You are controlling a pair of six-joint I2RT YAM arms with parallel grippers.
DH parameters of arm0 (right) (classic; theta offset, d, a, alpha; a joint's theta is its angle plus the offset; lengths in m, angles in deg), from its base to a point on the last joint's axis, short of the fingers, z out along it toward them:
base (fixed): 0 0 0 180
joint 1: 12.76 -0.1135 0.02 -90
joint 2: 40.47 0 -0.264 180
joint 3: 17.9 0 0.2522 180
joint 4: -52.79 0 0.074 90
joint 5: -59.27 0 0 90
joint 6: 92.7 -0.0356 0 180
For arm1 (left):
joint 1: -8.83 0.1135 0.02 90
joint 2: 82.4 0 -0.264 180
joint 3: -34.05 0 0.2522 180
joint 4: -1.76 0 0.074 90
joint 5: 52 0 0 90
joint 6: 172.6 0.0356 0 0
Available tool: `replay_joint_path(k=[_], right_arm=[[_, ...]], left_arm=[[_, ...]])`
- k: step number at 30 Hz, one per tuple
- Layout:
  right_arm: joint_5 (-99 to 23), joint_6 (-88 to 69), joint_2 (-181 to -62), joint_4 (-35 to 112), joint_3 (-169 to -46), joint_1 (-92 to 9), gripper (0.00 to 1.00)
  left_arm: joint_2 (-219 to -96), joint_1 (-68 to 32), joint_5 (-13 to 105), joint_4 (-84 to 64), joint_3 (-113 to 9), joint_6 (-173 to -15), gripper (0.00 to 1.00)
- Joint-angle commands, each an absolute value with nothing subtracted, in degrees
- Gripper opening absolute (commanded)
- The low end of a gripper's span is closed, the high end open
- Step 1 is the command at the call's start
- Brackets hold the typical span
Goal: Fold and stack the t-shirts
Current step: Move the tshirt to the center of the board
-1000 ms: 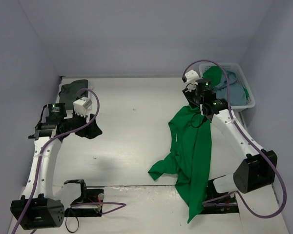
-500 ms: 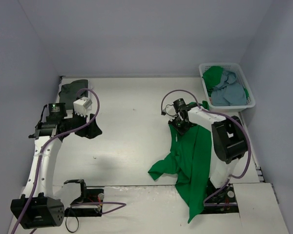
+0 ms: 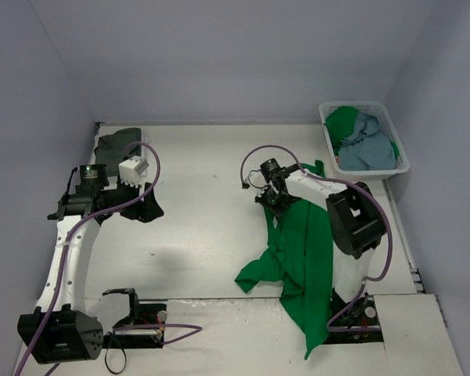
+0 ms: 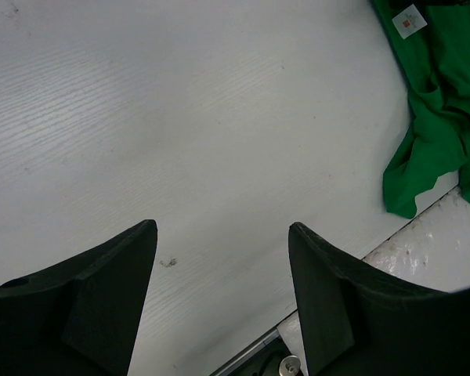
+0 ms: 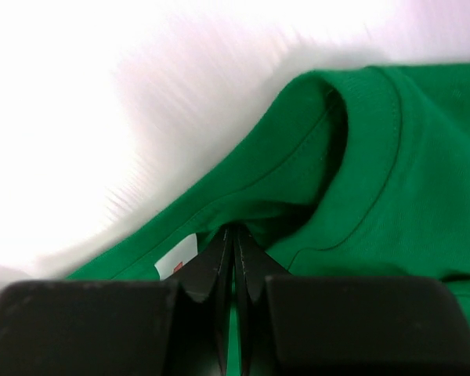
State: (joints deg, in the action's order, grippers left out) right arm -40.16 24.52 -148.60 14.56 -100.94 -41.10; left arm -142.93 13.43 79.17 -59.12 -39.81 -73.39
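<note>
A bright green t-shirt (image 3: 307, 251) lies crumpled on the right half of the table, its lower end hanging over the near edge. My right gripper (image 3: 276, 205) is down at its neck end, shut on the collar fabric (image 5: 360, 180) next to the white label (image 5: 176, 262). My left gripper (image 3: 145, 210) hovers open over bare tabletop at the left; in the left wrist view nothing is between its fingers (image 4: 102, 290), and the green t-shirt (image 4: 442, 102) shows at the right. A dark grey t-shirt (image 3: 117, 145) lies at the back left corner.
A white laundry basket (image 3: 403, 166) stands at the back right and holds a green cloth (image 3: 343, 121) and a light blue-grey t-shirt (image 3: 368, 149). Walls enclose the table on three sides. The arm bases and cables sit along the near edge.
The right arm swung from beside the basket down and left onto the green t-shirt's collar, and its gripper closed on the fabric. The left arm barely moved.
</note>
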Motion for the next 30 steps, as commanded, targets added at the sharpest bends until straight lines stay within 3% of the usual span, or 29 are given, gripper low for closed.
replay_joint_path(k=[1, 5, 20, 22, 28, 30], right_arm=[[-49.79, 26.12, -153.66, 15.13, -103.45, -44.05, 0.0], [-55.69, 26.04, -158.13, 15.13, -111.8, -44.32, 0.0], [-55.88, 15.94, -184.32, 15.48, -160.74, -46.69, 0.0], [-55.26, 15.76, -184.43, 15.39, -161.29, -46.69, 0.0], [-57.53, 16.55, -167.85, 18.81, -144.36, -43.8, 0.27], [-59.2, 16.54, -159.93, 19.34, -138.38, -40.81, 0.31]], left_arm=[[-142.69, 13.84, 79.23, -58.15, -42.47, -72.84, 0.62], [-142.34, 14.01, 79.05, -58.06, -42.29, -72.76, 0.62], [-144.18, 14.8, 78.17, -57.97, -42.12, -72.93, 0.62], [-144.19, 14.8, 78.26, -58.06, -42.12, -72.84, 0.62], [-145.5, 13.67, 81.77, -58.15, -42.29, -71.62, 0.62], [-146.38, 10.86, 80.2, -58.67, -43.08, -70.83, 0.62]])
